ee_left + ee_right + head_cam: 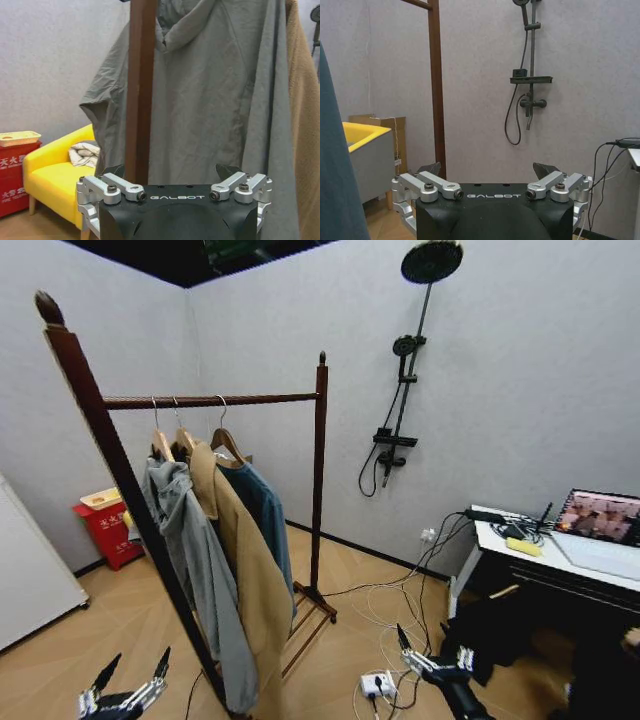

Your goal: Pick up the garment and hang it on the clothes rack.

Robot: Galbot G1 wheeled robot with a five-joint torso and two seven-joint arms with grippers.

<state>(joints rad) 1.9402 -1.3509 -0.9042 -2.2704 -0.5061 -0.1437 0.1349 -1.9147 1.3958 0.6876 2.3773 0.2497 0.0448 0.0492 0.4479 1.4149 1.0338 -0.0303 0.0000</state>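
Already on the rail: the garment (268,515) hangs from the clothes rack (318,470), with both pincers low and released.

Around it, the room has grey walls and a pale herringbone wood floor (120,615), strewn near the right side with white cables and a power strip (378,684). On the rack's top rail hang three hangers: a grey hoodie (195,560) nearest the front post, a tan coat (245,580) in the middle, and the teal garment toward the far post, touching the coat. A black shower set (405,370) is fixed to the back wall. At the room's right edge a white table (560,565) carries a laptop (600,518). The left pincer (128,683) and right pincer (432,655) stand spread, holding nothing. Each wrist body reads "GALBOT". A red box (108,530) by the left wall carries characters I cannot read.
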